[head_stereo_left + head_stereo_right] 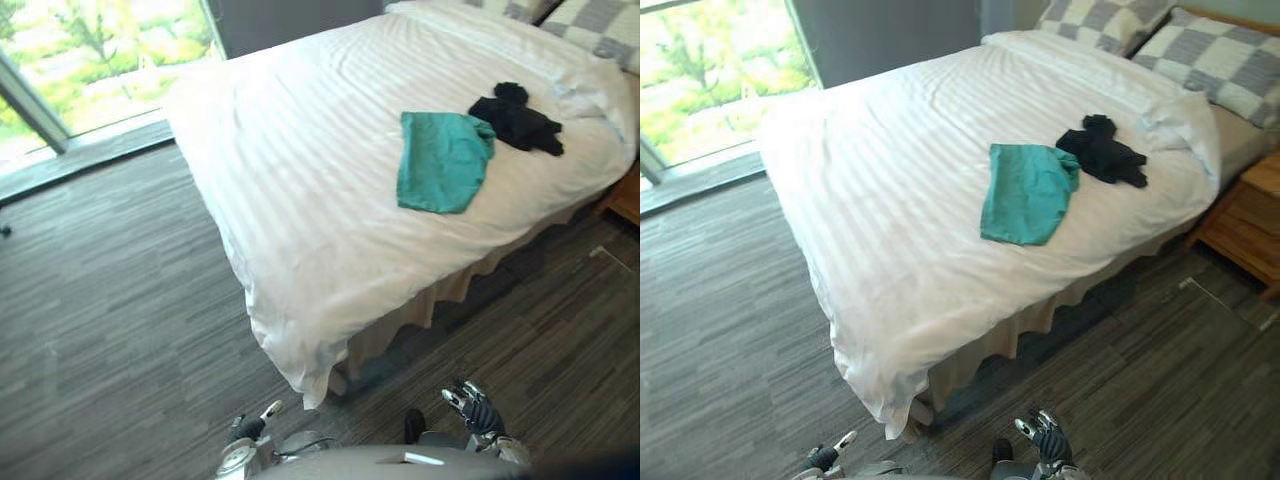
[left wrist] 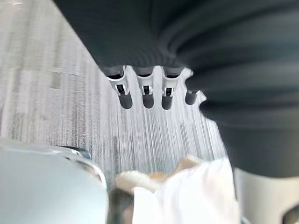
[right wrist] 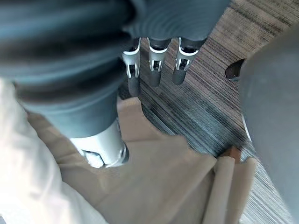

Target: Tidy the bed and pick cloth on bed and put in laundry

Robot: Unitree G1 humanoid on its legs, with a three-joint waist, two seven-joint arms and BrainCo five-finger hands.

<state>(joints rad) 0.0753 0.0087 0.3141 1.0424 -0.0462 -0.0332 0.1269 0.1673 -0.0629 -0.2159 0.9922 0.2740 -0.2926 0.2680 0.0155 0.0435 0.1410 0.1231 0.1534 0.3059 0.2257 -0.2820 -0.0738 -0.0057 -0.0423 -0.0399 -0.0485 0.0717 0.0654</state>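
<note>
A teal cloth (image 1: 442, 160) lies flat on the white duvet of the bed (image 1: 300, 150), toward its right side. A crumpled black cloth (image 1: 516, 120) lies just beyond it, nearer the pillows. My left hand (image 1: 248, 428) and my right hand (image 1: 472, 405) hang low near the foot corner of the bed, over the floor. In the left wrist view the fingers (image 2: 147, 95) point straight down with nothing in them. The right hand's fingers (image 3: 154, 72) are likewise straight and empty above the floor and the beige bed skirt (image 3: 154, 177).
Checked pillows (image 1: 1210, 55) rest at the head of the bed. A wooden nightstand (image 1: 1245, 215) stands to the right of the bed. A large window (image 1: 90, 60) runs along the far left wall. Grey wood floor (image 1: 110, 320) stretches left of the bed.
</note>
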